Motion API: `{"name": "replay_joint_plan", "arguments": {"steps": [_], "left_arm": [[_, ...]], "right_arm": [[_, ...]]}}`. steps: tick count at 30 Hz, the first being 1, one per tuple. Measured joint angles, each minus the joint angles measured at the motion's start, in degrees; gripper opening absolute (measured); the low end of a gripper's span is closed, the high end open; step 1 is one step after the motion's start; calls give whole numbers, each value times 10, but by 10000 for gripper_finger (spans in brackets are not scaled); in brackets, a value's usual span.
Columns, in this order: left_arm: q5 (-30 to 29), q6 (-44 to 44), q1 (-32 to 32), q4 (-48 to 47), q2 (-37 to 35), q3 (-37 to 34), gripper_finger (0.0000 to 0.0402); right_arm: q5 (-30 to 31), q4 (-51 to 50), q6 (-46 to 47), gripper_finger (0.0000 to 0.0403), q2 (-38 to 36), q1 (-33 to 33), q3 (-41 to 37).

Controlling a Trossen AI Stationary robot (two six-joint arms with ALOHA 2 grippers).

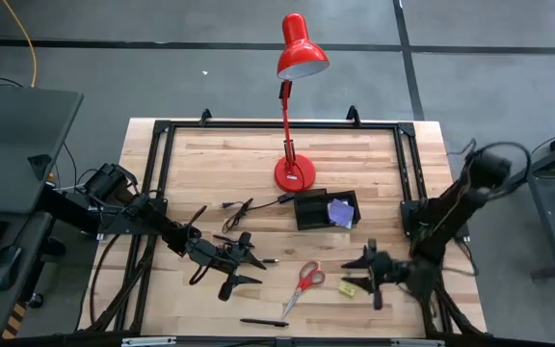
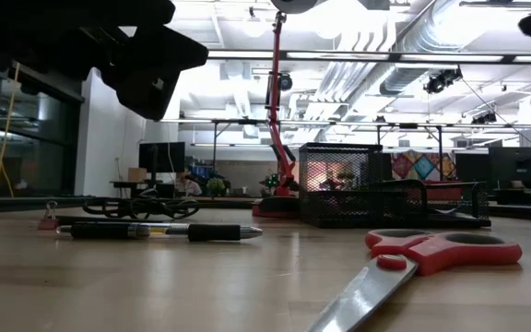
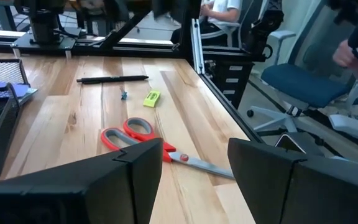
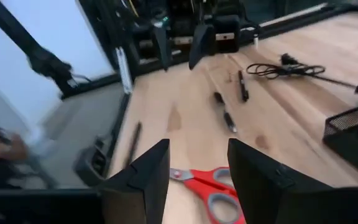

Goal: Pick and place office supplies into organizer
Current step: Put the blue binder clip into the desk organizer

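Wooden tabletop (image 1: 210,164) lay scattered: scissors (image 1: 304,281) flat between my grippers, organizer (image 1: 324,210) just beside the lamp base. My right gripper (image 1: 369,272) hung parted and empty, lined toward the red handles; my left gripper (image 1: 244,270) waited apart, empty too.

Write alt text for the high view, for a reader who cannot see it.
Overhead view of a wooden table: two dark robot arms reach inward, the left pincer and right pincer open on either side of red-handled scissors. A black organizer holding purple sticky notes sits beside a red desk lamp.
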Motion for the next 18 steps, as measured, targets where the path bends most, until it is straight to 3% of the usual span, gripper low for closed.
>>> {"name": "replay_joint_plan", "arguments": {"steps": [8, 18], "left_arm": [[0, -11, 0, -24, 0, 0, 173], [-2, -15, 0, -28, 0, 0, 173]], "right_arm": [[-96, -174, 165, 154, -16, -16, -18], [-142, -237, 266, 153, -12, -19, -17]]}}
